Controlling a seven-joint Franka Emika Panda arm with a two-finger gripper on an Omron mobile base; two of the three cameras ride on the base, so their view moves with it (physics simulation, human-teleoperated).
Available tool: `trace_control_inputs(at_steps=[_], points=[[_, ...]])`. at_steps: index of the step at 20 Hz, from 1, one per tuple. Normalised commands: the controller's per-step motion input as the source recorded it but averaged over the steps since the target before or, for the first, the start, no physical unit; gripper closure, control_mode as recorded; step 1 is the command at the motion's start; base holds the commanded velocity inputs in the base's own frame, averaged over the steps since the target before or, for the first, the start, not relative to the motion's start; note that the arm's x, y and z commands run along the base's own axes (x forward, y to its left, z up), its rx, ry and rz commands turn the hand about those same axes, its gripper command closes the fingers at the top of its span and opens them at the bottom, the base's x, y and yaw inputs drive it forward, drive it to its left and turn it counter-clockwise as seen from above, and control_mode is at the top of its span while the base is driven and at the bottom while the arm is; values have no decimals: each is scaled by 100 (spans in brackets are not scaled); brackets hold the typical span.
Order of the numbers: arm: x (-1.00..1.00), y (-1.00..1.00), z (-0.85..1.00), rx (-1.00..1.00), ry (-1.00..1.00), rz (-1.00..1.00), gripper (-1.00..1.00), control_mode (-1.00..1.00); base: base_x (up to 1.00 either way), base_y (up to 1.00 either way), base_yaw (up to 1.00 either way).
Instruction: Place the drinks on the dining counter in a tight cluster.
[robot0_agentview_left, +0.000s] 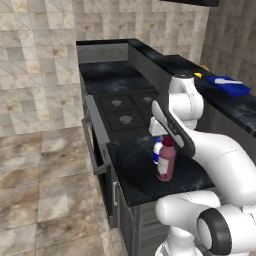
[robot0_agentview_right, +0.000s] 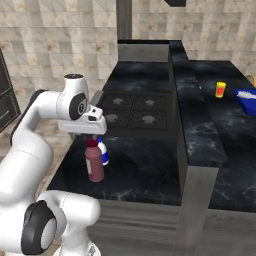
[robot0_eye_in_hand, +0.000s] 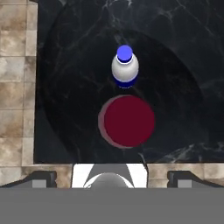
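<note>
The white Franka Panda arm with dark joints rises from its rounded base, bends at a low elbow and folds forward, so the forearm rises to the wrist over the near part of the black marble-look worktop (robot0_agentview_left: 135, 175). The wrist is turned so the flat white hand lies level and looks straight down. The two-finger claw (robot0_agentview_right: 91, 137) hangs directly over the tall maroon-pink bottle with the dark red cap (robot0_agentview_right: 94, 164), just above that cap and apart from it. Its jaws stand spread wide, holding nothing; in the hand view the two small dark finger tips (robot0_eye_in_hand: 43, 178) sit far apart.
</note>
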Motion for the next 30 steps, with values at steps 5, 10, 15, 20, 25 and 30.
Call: trace_control_inputs(at_steps=[5,10,15,20,25,30], points=[[46,-1,-23,0,0,0,-100,-100,0,0,0],[37,-31,0,0,0,0,-100,-100,0,0,0],[2,-17,0,2,0,1,-100,-100,0,0,0],[-1,5,-8,0,0,0,-100,-100,0,0,0],[-3,18,-18,0,0,0,-100,-100,0,0,0],[-2,7,-9,0,0,0,-100,-100,0,0,0]])
